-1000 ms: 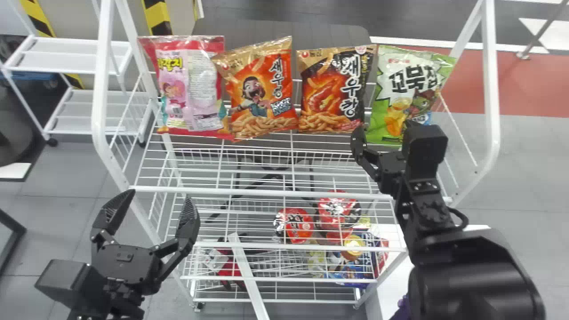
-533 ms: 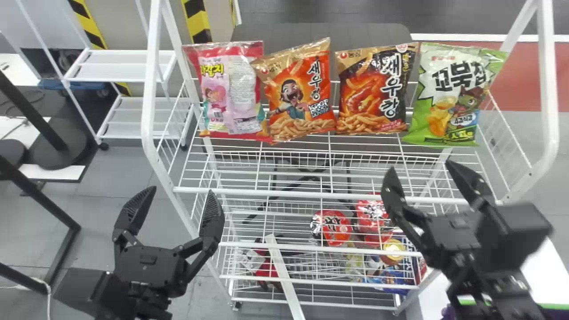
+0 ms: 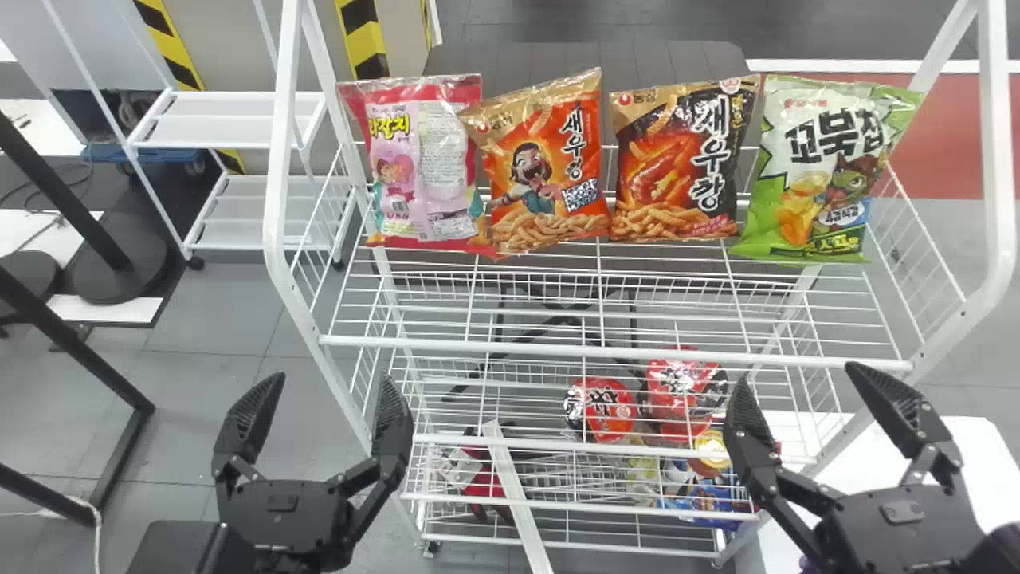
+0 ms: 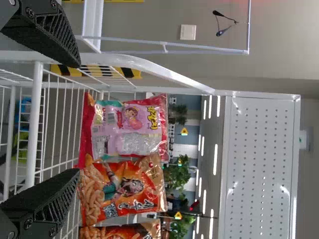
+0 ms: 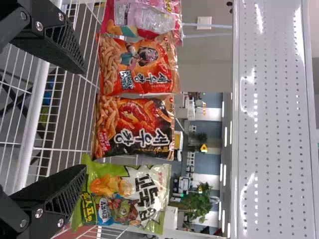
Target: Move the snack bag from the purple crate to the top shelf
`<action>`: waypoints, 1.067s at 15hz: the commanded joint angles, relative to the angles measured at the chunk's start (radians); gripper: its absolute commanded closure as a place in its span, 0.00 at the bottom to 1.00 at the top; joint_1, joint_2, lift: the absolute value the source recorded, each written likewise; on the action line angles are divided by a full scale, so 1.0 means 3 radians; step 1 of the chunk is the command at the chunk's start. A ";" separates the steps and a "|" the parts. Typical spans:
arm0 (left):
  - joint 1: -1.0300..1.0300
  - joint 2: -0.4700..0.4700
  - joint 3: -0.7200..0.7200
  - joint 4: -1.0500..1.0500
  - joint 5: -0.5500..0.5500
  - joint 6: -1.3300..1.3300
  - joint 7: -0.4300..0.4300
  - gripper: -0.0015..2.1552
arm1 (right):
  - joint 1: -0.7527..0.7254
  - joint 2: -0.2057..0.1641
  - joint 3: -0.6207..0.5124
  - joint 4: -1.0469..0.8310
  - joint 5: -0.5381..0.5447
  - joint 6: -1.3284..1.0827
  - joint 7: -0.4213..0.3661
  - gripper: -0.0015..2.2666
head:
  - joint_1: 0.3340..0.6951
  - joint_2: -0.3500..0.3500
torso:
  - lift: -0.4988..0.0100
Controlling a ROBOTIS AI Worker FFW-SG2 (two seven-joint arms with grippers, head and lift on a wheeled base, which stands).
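"Green-and-white printed snack bag (image 3: pixel 825 171), upper right of the head view, lies on the white wire top shelf (image 3: pixel 613 351). Done?"

"Probably, if that's the one; pink (image 3: pixel 430 159), orange (image 3: pixel 546 167) and black-and-orange bags (image 3: pixel 677 159) share it. Left claw (image 3: pixel 331 381) and right claw (image 3: pixel 801 375), lower left and lower right, gape empty. At most, clearing away remains. Bottom right, a purple patch (image 3: pixel 810 565), perhaps the crate, is cut off."

"Left wrist view?"

"Spread, empty claw; the black-and-orange bag is cropped."

"Right wrist view?"

"Wide, empty claw; pink bag cropped, green-and-white one partly behind a finger."
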 commanded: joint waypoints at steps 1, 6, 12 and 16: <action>0.0060 -0.0007 0.0001 -0.0094 -0.0063 0.0048 -0.0025 0.03 | 0.0061 -0.0069 -0.0017 -0.0029 -0.0146 0.0025 -0.0009 0.07 | 1.00 0.57 | 0.98; 0.0085 -0.0017 -0.0004 -0.0253 -0.0196 0.0212 -0.0025 0.03 | 0.0229 -0.0099 -0.0089 -0.0069 -0.0233 -0.0180 0.0001 0.07 | 1.00 0.53 | 0.98; 0.0085 -0.0017 -0.0009 -0.0273 -0.0242 0.0242 -0.0005 0.03 | 0.0245 -0.0094 -0.0099 -0.0069 -0.0233 -0.0241 0.0012 0.07 | 1.00 0.50 | 0.98; 0.0085 -0.0017 -0.0009 -0.0263 -0.0247 0.0242 0.0000 0.03 | 0.0245 -0.0084 -0.0099 -0.0069 -0.0233 -0.0241 0.0012 0.07 | 1.00 0.50 | 0.98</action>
